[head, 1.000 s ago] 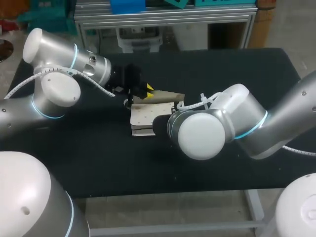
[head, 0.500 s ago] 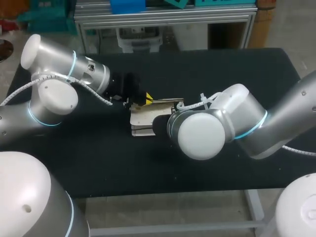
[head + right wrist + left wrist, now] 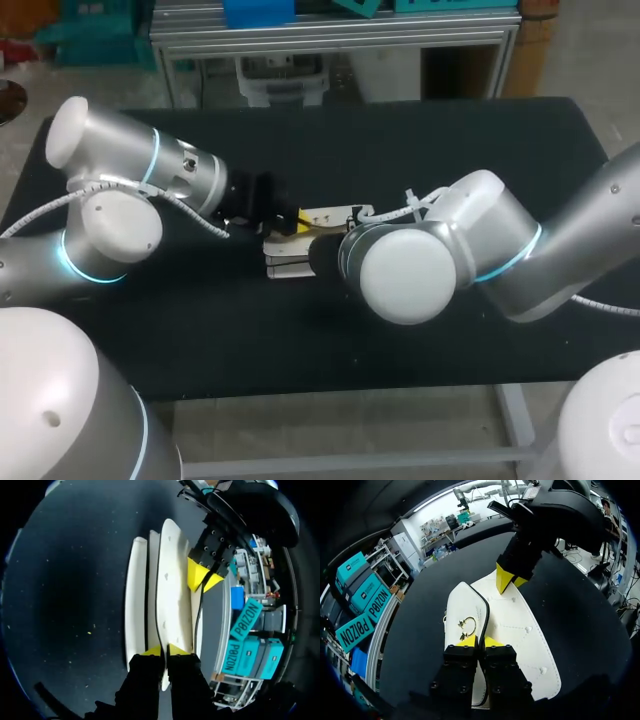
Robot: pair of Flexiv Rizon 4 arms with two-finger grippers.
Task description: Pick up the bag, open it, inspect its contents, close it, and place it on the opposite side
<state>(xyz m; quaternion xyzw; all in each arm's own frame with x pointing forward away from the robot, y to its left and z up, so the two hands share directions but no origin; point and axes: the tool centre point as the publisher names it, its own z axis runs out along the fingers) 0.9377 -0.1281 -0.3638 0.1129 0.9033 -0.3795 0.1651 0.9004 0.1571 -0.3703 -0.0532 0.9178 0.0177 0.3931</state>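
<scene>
The white bag (image 3: 296, 240) lies on the black table (image 3: 450, 150), between the two grippers, which meet it from opposite ends. In the left wrist view its broad stitched face lies flat, and a narrower flap (image 3: 460, 602) edged with black trim (image 3: 487, 611) sits beside that face, carrying a small gold ring (image 3: 468, 624). The left gripper (image 3: 476, 641) sits at the near end of the flap, its yellow tips pressed almost together with the trimmed edge pinched between them, just beside the ring. At the bag's other end the right gripper (image 3: 164, 650) has its fingers drawn close, nipping the rim of a white panel that stands on edge between them; thinner white layers lie alongside that panel. Each gripper's yellow tips show at the far end of the bag in the other's wrist view. The left arm (image 3: 130, 190) reaches the bag from one side, the right arm (image 3: 450, 250) from the other, its bulky wrist covering part of the bag from above
</scene>
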